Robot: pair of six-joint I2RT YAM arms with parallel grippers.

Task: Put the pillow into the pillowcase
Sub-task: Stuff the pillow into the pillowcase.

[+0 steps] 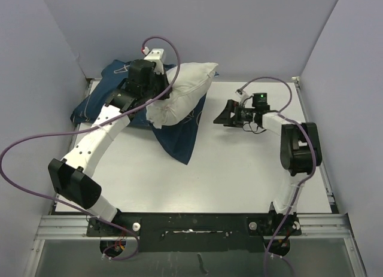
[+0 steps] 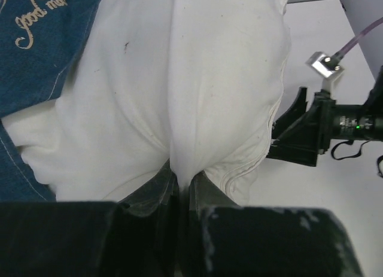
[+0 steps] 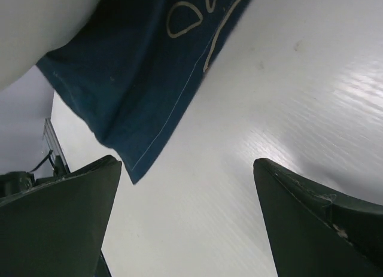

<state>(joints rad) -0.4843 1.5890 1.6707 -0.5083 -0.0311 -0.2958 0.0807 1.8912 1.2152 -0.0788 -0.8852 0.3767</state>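
Observation:
The white pillow [image 1: 182, 94] is held up over the navy pillowcase [image 1: 179, 136] at the back left of the table. My left gripper [image 1: 157, 94] is shut on a pinched fold of the pillow [image 2: 179, 109], its fingers [image 2: 152, 190] pressed together on the white cloth. The pillowcase [image 2: 36, 43], with cream script, shows at the left under the pillow. My right gripper [image 1: 224, 116] is open and empty, low over the table just right of the pillowcase's corner [image 3: 131, 91]. The pillow's edge [image 3: 36, 26] shows at the top left of the right wrist view.
The white table [image 1: 239, 169] is boxed in by grey walls [image 1: 197, 26] at the back and sides. A purple cable [image 1: 173, 55] loops over the left wrist. My right gripper [image 2: 311, 133] shows beside the pillow in the left wrist view.

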